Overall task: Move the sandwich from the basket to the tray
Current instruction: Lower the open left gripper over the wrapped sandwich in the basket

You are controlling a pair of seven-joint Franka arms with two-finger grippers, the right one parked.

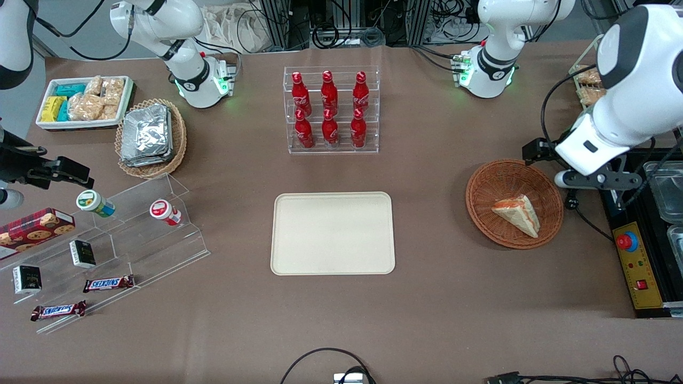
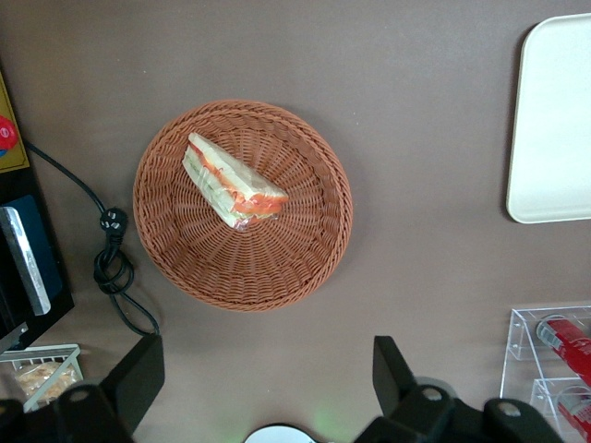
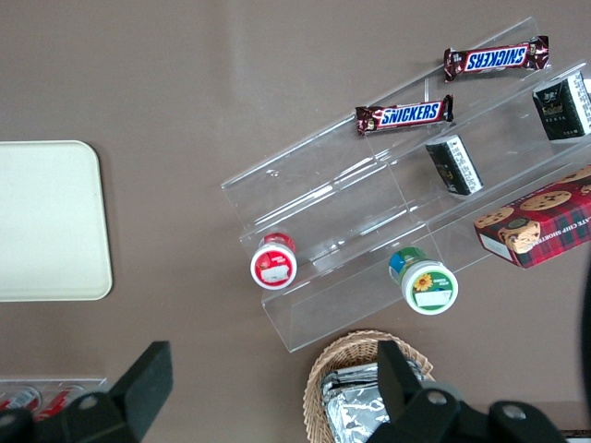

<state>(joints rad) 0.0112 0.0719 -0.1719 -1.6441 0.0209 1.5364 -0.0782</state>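
Left wrist view, pincer [image 2: 268,378] wide open, empty, above basket [image 2: 243,205]

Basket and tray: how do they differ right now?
The basket is round, reddish-brown woven wicker; the tray is a flat, smooth cream rectangle. The basket holds the sandwich; the tray holds nothing. The open gripper hovers above the table beside the basket, away from the tray. Both rest on the table.

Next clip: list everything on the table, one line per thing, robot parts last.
sandwich: 1, white, in the basket
basket: 1, reddish-brown, working arm's end
tray: 1, cream, mid-table, bare
cola bottles: 6, red, in a clear rack
foil packs: silver stack, tan basket
snack bin: 1, white, parked arm's end
Snickers bars: 2, on the clear stand
tool: open, above the table beside the basket
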